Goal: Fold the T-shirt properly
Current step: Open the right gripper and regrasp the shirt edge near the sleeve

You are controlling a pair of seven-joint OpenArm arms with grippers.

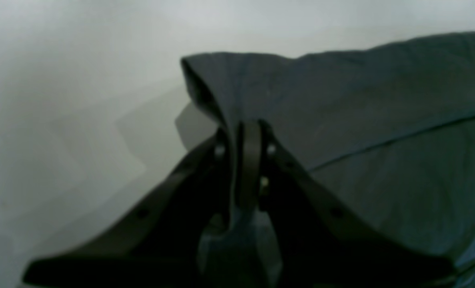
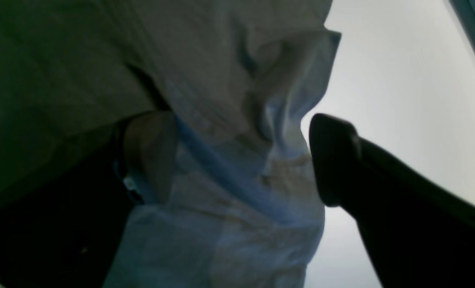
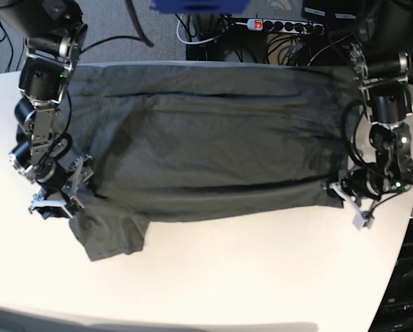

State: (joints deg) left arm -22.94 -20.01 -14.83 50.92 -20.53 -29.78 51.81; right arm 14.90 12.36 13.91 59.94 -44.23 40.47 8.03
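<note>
The dark grey T-shirt [image 3: 213,138] lies spread wide across the white table [image 3: 248,277], with long lengthwise creases and one sleeve [image 3: 113,235] sticking out at the lower left. In the base view my left gripper [image 3: 339,189] sits at the shirt's right edge. The left wrist view shows the left gripper [image 1: 247,134] shut on a raised fold of the T-shirt [image 1: 341,112]. My right gripper [image 3: 64,197] is at the shirt's left edge beside the sleeve. Seen from the right wrist, the right gripper [image 2: 237,158] is open, its fingers [image 2: 333,160] wide apart with bunched T-shirt fabric [image 2: 241,192] between them.
A power strip [image 3: 282,26] and cables lie behind the table's back edge, with a blue object [image 3: 199,5] at the top. The table's edge slants straight at the right [image 3: 400,235]. White tabletop runs along the front below the shirt.
</note>
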